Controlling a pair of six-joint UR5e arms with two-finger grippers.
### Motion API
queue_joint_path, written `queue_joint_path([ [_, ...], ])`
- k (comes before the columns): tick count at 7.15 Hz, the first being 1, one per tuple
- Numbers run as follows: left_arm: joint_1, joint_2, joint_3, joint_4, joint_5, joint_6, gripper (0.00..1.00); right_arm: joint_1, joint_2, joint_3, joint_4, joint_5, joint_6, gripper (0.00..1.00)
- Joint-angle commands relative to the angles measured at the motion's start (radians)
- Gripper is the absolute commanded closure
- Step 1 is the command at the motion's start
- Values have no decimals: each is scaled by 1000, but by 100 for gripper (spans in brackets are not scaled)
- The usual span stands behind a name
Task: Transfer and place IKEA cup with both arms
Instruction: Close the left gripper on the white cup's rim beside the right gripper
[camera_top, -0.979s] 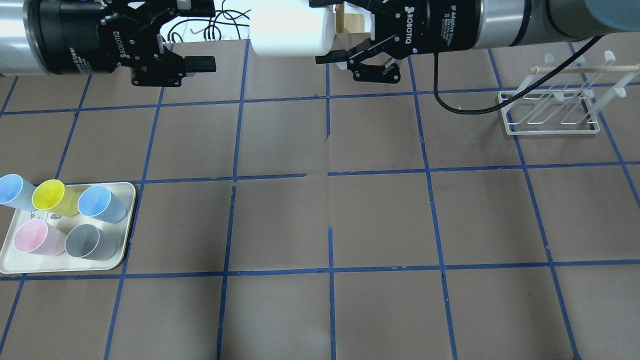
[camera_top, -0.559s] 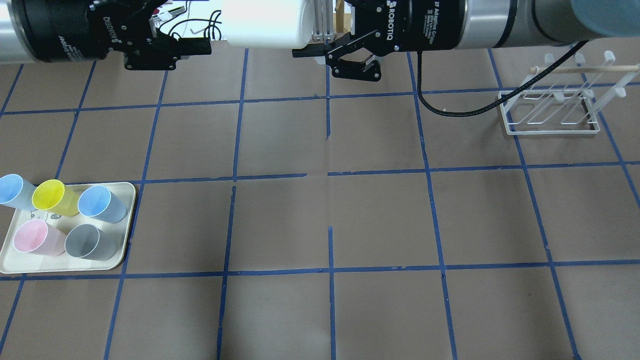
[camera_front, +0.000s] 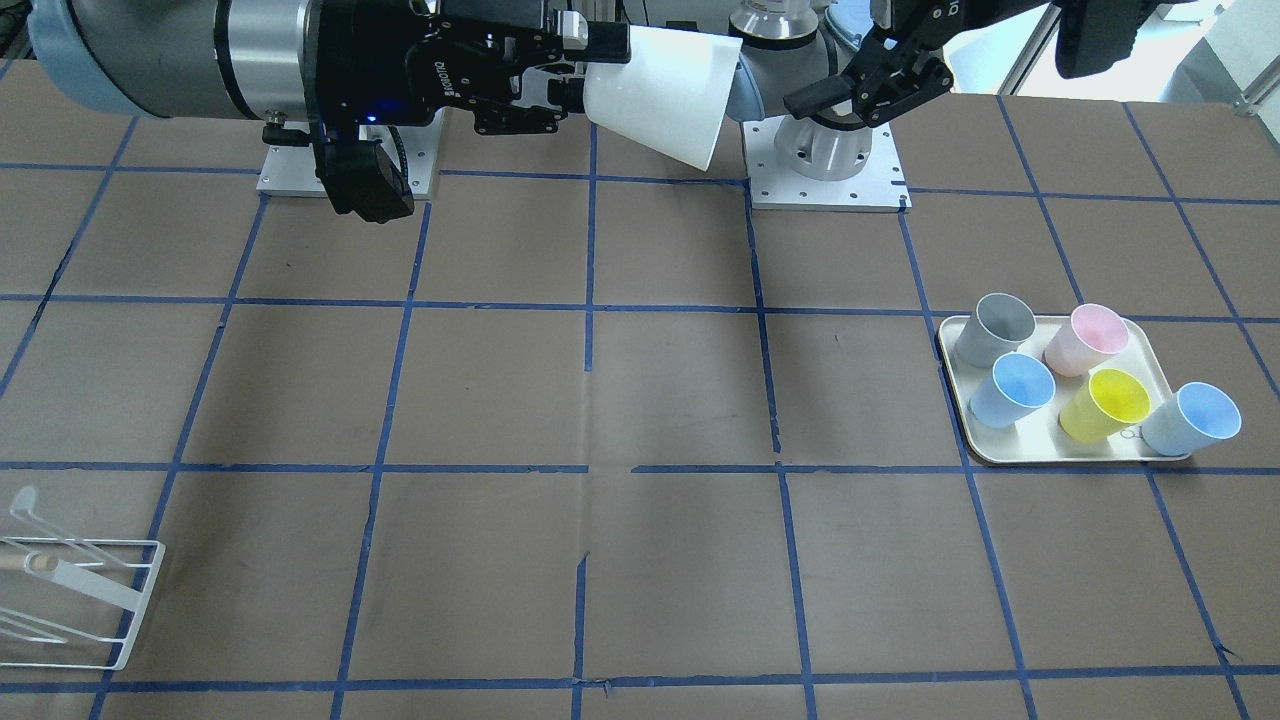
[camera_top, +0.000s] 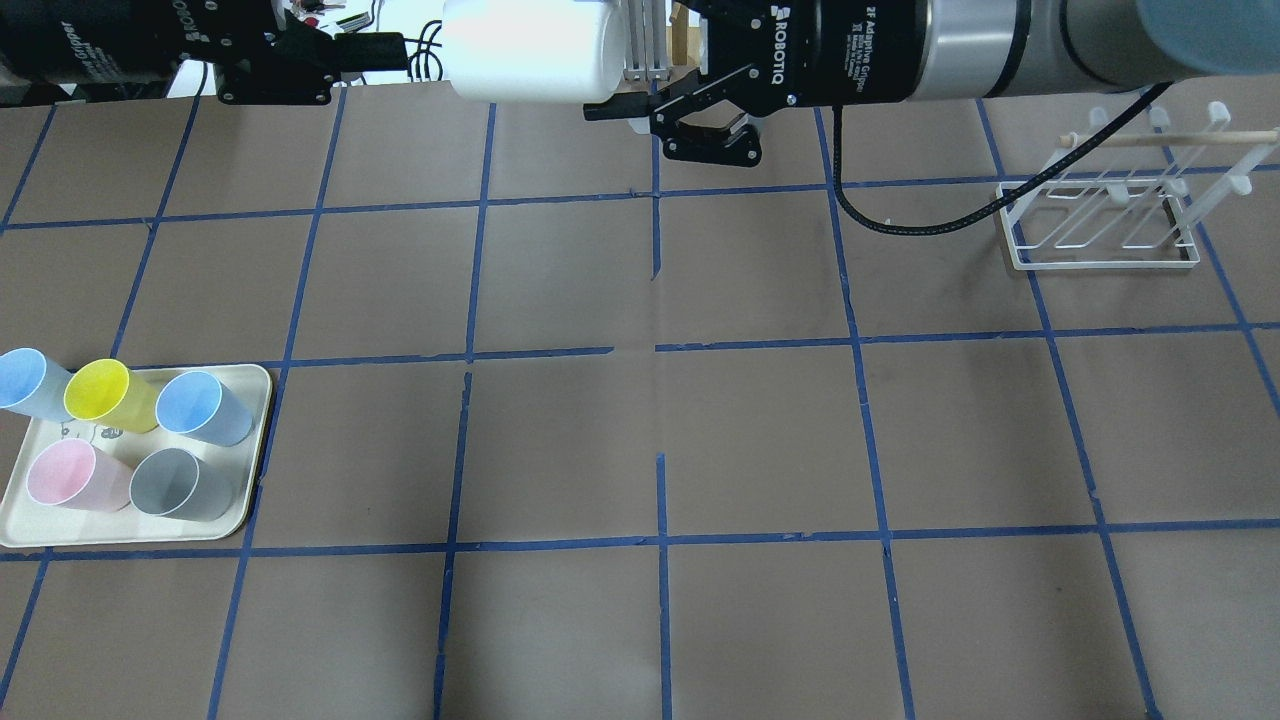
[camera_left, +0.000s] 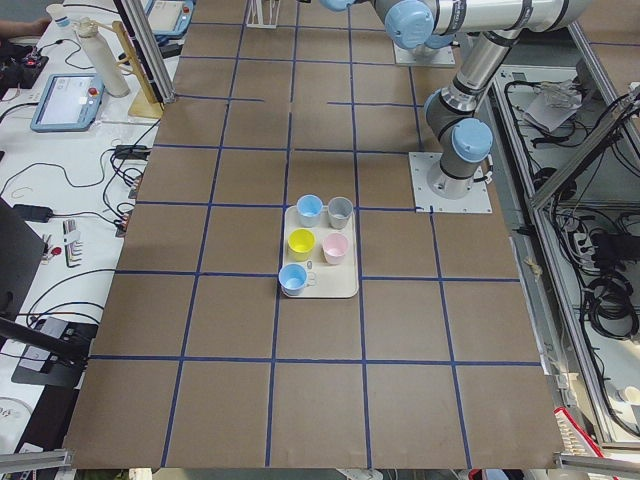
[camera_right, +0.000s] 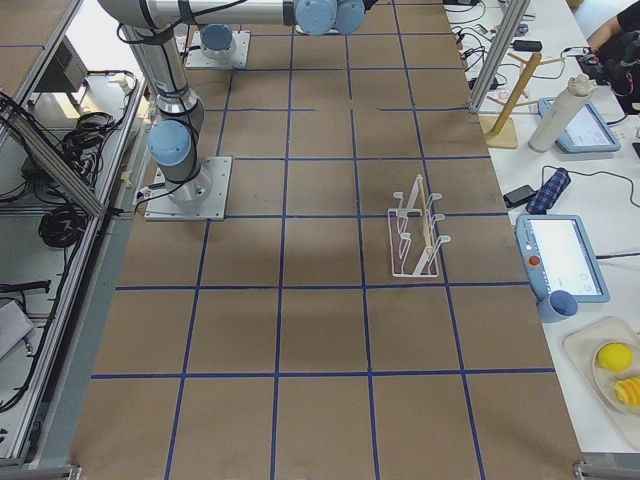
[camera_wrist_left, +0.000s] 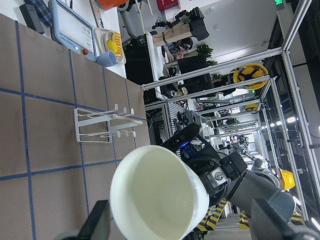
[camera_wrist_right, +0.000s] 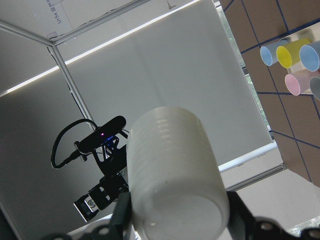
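Observation:
The off-white IKEA cup (camera_top: 520, 60) hangs on its side high over the table's far middle, base toward my right gripper (camera_top: 605, 62), which is shut on it near the base. In the front view the cup (camera_front: 660, 95) points its mouth at my left gripper (camera_front: 835, 75), which is open, empty and a short gap away. In the overhead view the left gripper (camera_top: 365, 45) sits at the top left. The left wrist view looks into the cup's mouth (camera_wrist_left: 155, 195). The right wrist view shows its base (camera_wrist_right: 175, 190).
A cream tray (camera_top: 255, 450) at the near left holds a grey cup (camera_top: 175, 483), a pink cup (camera_top: 65, 475), a yellow cup (camera_top: 100, 392) and two blue ones. A white wire rack (camera_top: 1100, 230) stands at the far right.
My right gripper has carried the cup to the left. My left gripper, still open, has risen a little.

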Motion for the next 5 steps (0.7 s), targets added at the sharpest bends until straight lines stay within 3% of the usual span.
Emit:
queue_joint_path([
  [1, -9, -1, -10, 5, -19, -2, 0, -1, 1, 0, -1, -1, 0, 69],
  [5, -60, -4, -12, 5, -36, -5, 5, -1, 5, 0, -1, -4, 0, 68],
])
